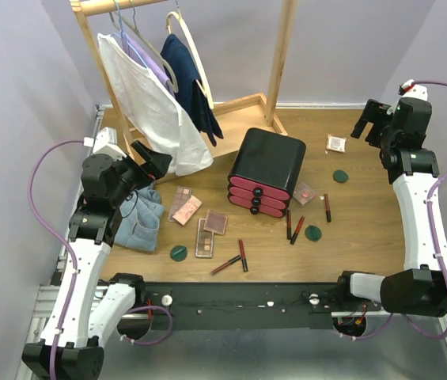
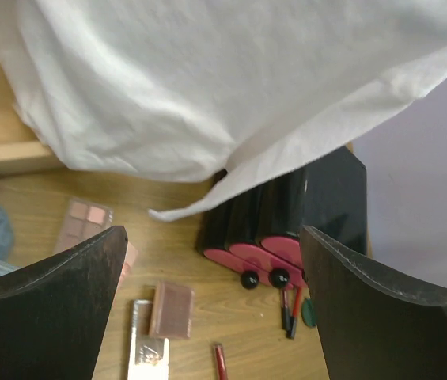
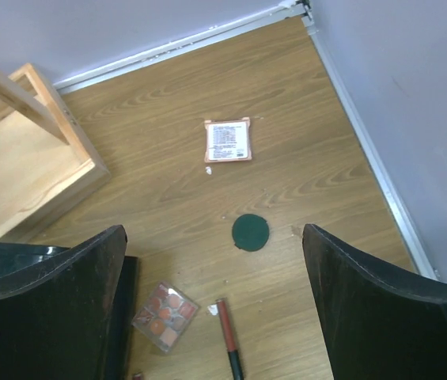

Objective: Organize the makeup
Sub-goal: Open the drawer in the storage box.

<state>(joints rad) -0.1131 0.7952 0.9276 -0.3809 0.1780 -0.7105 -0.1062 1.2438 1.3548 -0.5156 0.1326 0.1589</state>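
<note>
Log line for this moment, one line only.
left hand: open, empty | right hand: open, empty, facing green compact | makeup: loose on table | drawer box: drawers shut

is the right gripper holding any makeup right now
No, the right gripper is open and empty, and the round green compact lies on the table well below its fingers.

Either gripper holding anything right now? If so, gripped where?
Nothing is held. The left gripper and the right gripper are both wide open and raised, with nothing between the jaws.
</note>
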